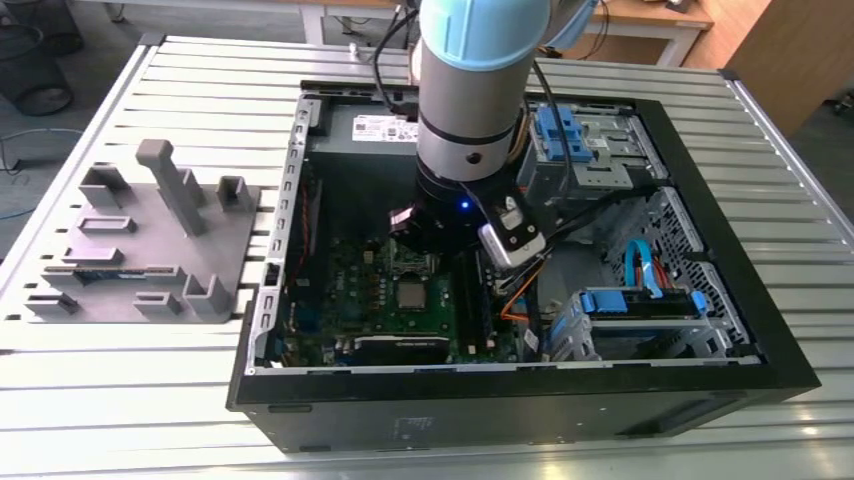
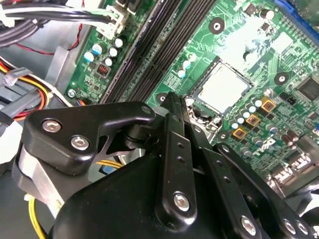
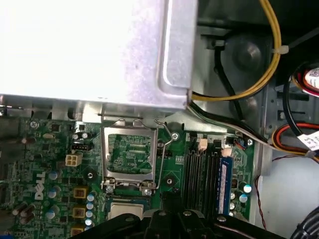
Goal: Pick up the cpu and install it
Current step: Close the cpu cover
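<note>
The small, silvery square cpu (image 2: 223, 88) lies seated in the green motherboard (image 2: 299, 59) socket. The black gripper (image 2: 174, 102) hovers just beside it, pinched closed and empty, so the placing looks done.

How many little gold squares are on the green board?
3 gold squares, in a slanted row beside the cpu in the second wrist view: one nearest the end effector, one in the middle, one farthest. More may be hidden behind it.

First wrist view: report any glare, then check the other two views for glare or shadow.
First wrist view: the metal panel is blown out white. Second wrist view: a glare patch whitens the motherboard near the cpu. Exterior view: the case interior lies in shadow under the arm.
</note>
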Robot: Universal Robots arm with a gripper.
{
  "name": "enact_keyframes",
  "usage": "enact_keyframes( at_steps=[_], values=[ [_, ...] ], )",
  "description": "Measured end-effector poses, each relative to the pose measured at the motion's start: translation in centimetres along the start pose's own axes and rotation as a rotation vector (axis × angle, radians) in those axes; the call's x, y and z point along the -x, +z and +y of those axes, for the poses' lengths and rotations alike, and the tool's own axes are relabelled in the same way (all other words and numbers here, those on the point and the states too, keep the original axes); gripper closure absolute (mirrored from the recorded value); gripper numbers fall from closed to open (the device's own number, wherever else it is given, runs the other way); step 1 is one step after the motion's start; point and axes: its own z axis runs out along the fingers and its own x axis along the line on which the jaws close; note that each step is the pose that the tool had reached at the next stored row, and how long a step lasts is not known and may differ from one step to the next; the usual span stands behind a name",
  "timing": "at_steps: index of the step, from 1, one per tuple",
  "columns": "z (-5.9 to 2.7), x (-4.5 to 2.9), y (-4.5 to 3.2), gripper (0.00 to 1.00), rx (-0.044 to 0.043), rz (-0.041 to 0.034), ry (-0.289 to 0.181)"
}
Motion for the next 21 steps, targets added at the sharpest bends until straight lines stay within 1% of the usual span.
enact_keyframes(
  at_steps=[4,13,17,21],
  values=[
    [0.01,-0.01,0.07,0.89,0.0016,0.0009,-0.047],
    [0.1,0.06,0.08,0.89,0.0018,0.001,-0.049],
    [0.28,0.31,0.1,0.89,0.0019,0.0009,-0.049],
    [0.66,0.58,0.12,0.89,0.0018,0.0009,-0.049]
  ],
)
